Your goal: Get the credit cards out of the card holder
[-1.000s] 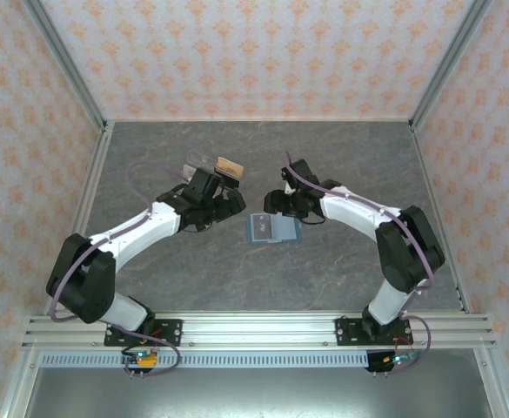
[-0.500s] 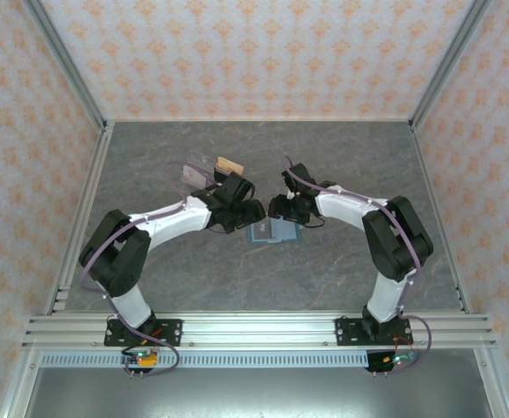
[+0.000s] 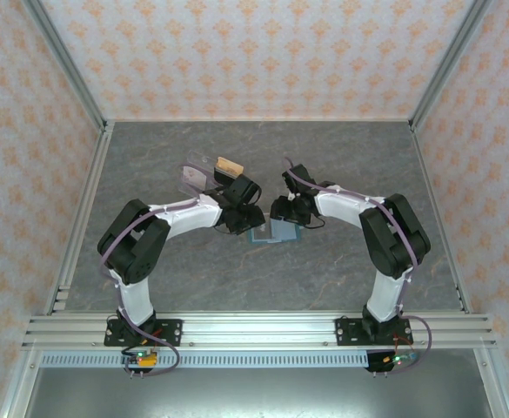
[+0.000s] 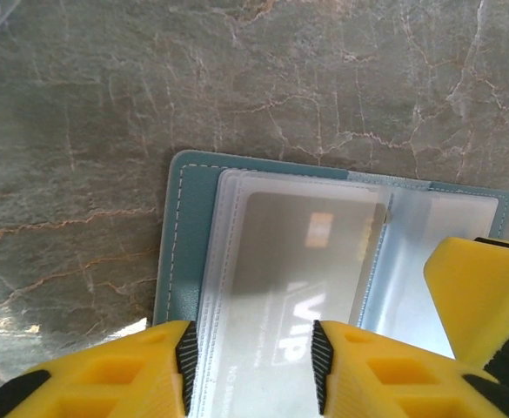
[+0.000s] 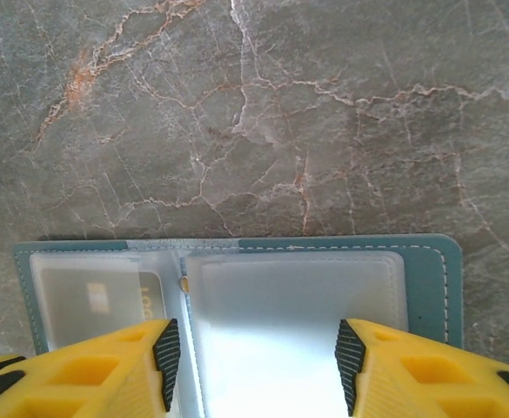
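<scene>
Left pincer (image 4: 252, 366) newly over holder (image 4: 174, 252) edge

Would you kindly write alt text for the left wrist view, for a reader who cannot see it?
An open teal card holder lies on a grey marbled table, a pale card showing through its clear sleeve. The left hand's yellow fingers stand apart over the card.

Our left arm (image 3: 180, 215) and right arm (image 3: 350, 206) curl inward, wrists close together.
We have both elbows folded back toward the bases, the forearms reaching to the middle from either side. The left gripper (image 3: 244, 218) and right gripper (image 3: 282, 213) point downward, just beside each other. In the wrist views, our left gripper's yellow fingers (image 4: 106, 374) stand parted, and the right gripper's fingers (image 5: 428, 370) are likewise apart.
</scene>
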